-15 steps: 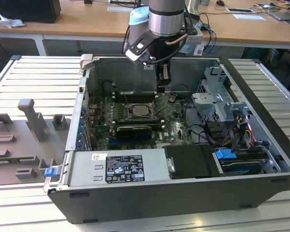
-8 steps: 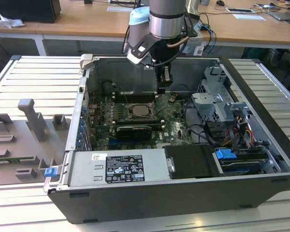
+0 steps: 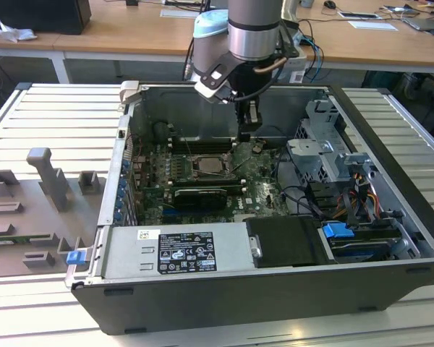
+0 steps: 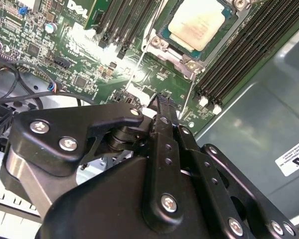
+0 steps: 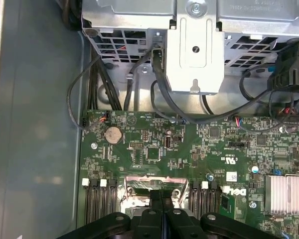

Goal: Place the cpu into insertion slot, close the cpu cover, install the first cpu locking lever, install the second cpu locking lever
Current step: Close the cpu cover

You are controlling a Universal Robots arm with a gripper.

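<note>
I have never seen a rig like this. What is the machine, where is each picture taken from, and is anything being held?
One robot arm hangs over an open dark grey computer case lying on a slatted metal table. The exterior view comes from a camera off the arm. Both wrist views come from cameras riding on the arm, looking past its black gripper at the green circuit board. The gripper is shut with nothing seen in it. The small square silvery-beige cpu sits seated on that board, with the thin grey metal cpu cover framing it.
</note>
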